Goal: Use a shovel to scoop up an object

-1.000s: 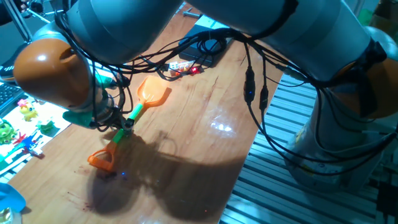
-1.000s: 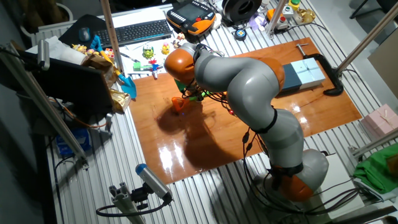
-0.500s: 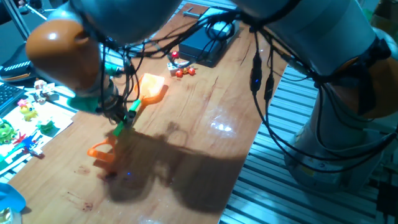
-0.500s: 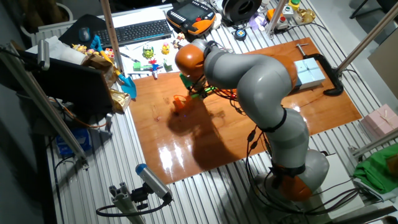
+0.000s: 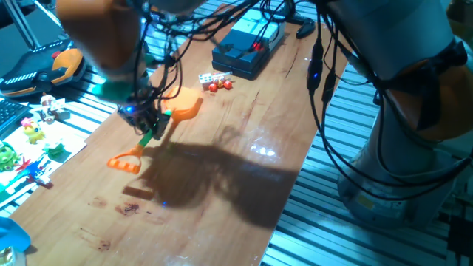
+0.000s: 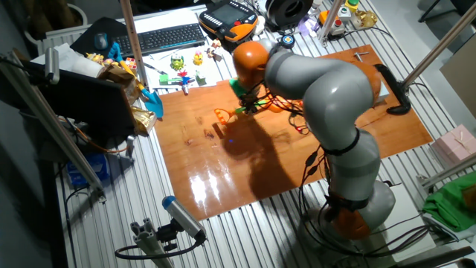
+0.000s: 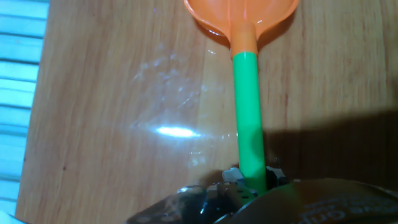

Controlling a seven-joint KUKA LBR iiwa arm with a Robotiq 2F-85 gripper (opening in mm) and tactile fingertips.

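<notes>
My gripper [image 5: 150, 122] is shut on the green shaft of the shovel [image 5: 157, 131]. The orange blade [image 5: 186, 106] points toward the far end of the table, and the orange loop end [image 5: 124, 162] hangs toward the near side, just above its shadow. In the hand view the shaft [image 7: 249, 112] runs from my gripper [image 7: 249, 182] up to the blade [image 7: 242, 15]. The small white die [image 5: 205, 77] lies on the wood a short way beyond the blade, next to tiny red pieces [image 5: 217, 87]. In the other fixed view the arm hides the die and part of the blade; the loop end [image 6: 222, 114] shows.
A dark blue box [image 5: 247, 50] with cables sits just beyond the die. Small toys [image 5: 33, 133] lie on the left off the wood. A keyboard [image 6: 167, 36] and an orange-black pendant [image 6: 230, 18] are at the back. The wooden table's right edge [image 5: 295, 185] drops to a slatted metal base.
The arm has lifted the shovel a little. The blade now sits about as close to the die and the red pieces as before, and the grip on the shaft is tighter.
</notes>
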